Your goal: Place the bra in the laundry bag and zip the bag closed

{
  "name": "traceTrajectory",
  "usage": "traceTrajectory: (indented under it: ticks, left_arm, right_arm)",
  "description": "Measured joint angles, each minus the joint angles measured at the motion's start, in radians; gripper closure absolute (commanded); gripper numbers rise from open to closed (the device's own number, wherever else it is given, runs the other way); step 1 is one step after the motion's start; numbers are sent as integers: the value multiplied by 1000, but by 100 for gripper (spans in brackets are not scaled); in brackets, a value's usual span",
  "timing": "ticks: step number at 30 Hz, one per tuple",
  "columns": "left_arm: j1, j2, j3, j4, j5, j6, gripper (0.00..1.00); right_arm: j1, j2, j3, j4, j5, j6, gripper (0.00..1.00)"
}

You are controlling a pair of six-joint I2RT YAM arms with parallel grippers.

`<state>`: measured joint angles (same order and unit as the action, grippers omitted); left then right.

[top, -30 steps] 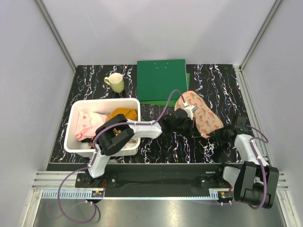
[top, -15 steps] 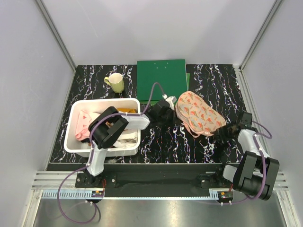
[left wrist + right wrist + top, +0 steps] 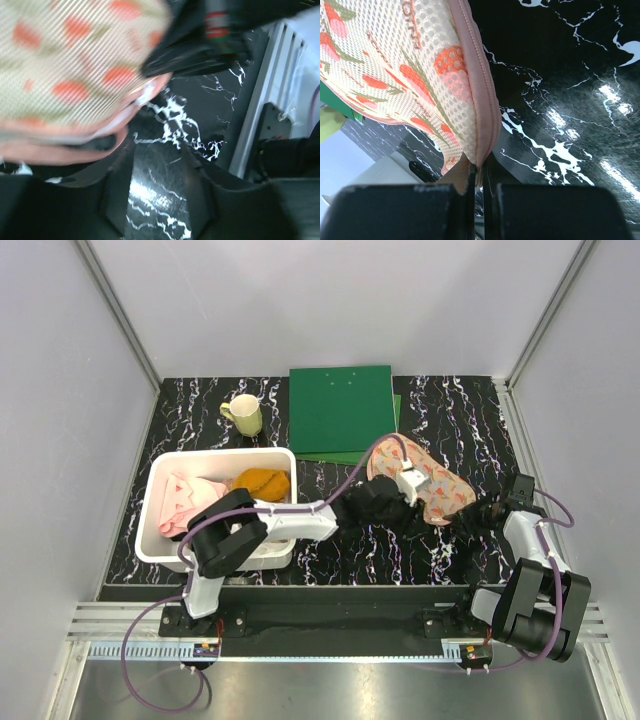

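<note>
top view: the laundry bag [image 3: 432,476] lies on the dark marbled worktop [image 3: 455,410], between the two claws. the left claw [image 3: 402,506] reaches in at the bag's near-left edge, and the bag's bulk lies just beyond it. the right claw [image 3: 478,517] touches the bag's near-right edge, with the bag to its left. well to the left of the left claw stands a white bin [image 3: 150,512] holding an orange garment [image 3: 262,480] and a pale pink cloth [image 3: 185,502]. far beyond both claws lie a green board [image 3: 340,410] and a yellowish mug [image 3: 243,415].

left wrist view: blurred. the left claw [image 3: 155,152] stands part open, with bare worktop [image 3: 165,112] showing between its fingers [image 3: 117,187]. the patterned mesh bag [image 3: 65,65] hangs over the left-hand finger, its pink rim just above that fingertip.

right wrist view: the right claw [image 3: 479,172] is pinched narrow on the bag's [image 3: 395,65] pink zipper edge, which runs up and away from the fingertips. glossy worktop [image 3: 560,100] lies to its right.
</note>
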<state>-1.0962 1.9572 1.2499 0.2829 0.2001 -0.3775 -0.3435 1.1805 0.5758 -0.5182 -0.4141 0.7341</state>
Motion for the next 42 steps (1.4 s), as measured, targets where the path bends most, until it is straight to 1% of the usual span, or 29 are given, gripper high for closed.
traceTrajectory:
  ticks: [2,4,7,12,14,18,21,28,31,32,34,35,37,38,40,42]
  left_arm:
    - [-37,-6,11,6,-33,100,62]
    - [-66,-5,33,-6,-39,202,63]
    - [-64,18,96,-46,-26,308,64]
    - [-37,86,217,-106,-13,419,72]
    - [-29,105,241,-132,-1,446,71]
    - [-20,159,302,-187,45,479,67]
    - [-14,192,332,-212,85,487,67]
    - [-9,236,378,-250,124,492,80]
    - [-6,236,378,-250,127,490,82]
    - [-5,236,378,-249,128,489,81]
    - [-5,236,378,-249,129,489,76]
    - [-4,236,378,-249,129,489,69]
    - [-4,236,377,-248,127,485,65]
    - [-3,236,376,-245,124,476,59]
    - [-2,234,372,-245,109,450,53]
    - [-1,221,358,-258,73,388,48]
  right_arm:
    - [0,0,0,0,-8,-2,99]
    - [-2,0,0,0,-21,-5,100]
    - [-2,-1,0,-1,-34,-5,100]
    - [-2,-2,0,-1,-51,-6,100]
    - [-2,-2,0,-1,-52,-6,100]
    - [-2,-2,0,-1,-55,-8,100]
    - [-2,-2,0,-1,-60,-9,100]
    - [-2,-2,0,-1,-67,-12,100]
    - [-2,-1,0,-1,-68,-13,100]
    - [-2,-1,0,-1,-69,-13,100]
    - [-2,-1,0,-1,-70,-13,100]
    - [-2,-1,0,0,-71,-13,100]
    - [-2,2,0,0,-71,-13,100]
    - [-3,5,0,1,-73,-13,100]
    - [-3,10,0,1,-75,-13,100]
    - [-3,13,0,1,-76,-13,100]
